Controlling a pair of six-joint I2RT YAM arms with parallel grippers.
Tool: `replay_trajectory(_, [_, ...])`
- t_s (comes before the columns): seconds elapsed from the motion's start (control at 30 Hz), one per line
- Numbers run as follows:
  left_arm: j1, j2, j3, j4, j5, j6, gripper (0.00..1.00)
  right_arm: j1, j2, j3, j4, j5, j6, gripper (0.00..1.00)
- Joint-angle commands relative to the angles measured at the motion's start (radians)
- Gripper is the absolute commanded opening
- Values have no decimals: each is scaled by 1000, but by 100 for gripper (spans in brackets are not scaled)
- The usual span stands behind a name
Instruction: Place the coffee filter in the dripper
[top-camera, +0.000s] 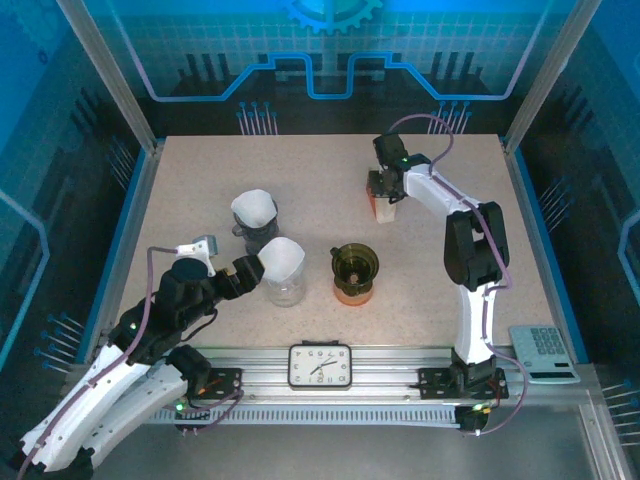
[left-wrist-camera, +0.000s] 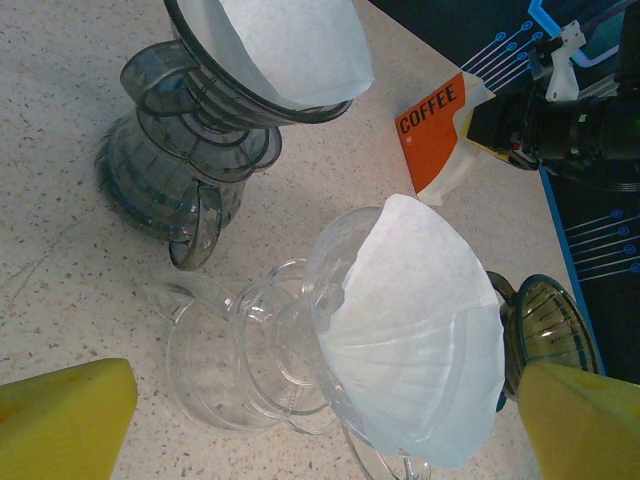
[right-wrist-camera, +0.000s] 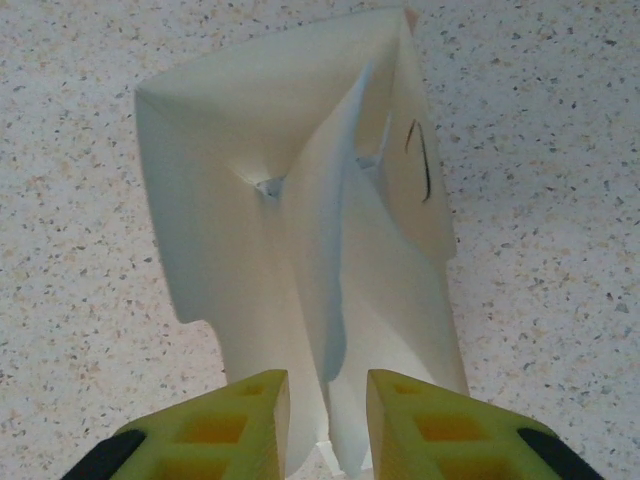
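At the far right of the table (top-camera: 190, 180), the right gripper (right-wrist-camera: 328, 385) has its fingers drawn narrow and pinched on the white folded paper of a coffee filter (right-wrist-camera: 300, 220), at the top of the orange pack (left-wrist-camera: 430, 140) marked COFFEE. The brown dripper (top-camera: 355, 268) stands empty near the middle of the table, well apart from that filter. To its left the left gripper (top-camera: 250, 272) is spread wide just short of a clear dripper (top-camera: 285, 288) that holds a white filter, and just beyond that, a grey dripper (top-camera: 250, 235) holds another.
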Motion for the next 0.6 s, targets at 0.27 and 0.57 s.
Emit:
replay_trajectory(0.27, [7,-5,33,-24,13,9,99,-13,14,14,-12,0,-22,4])
replay_trajectory(0.57, [8,-4,68,-25,27,37,99,14,-177,-113,15,16,-29,0])
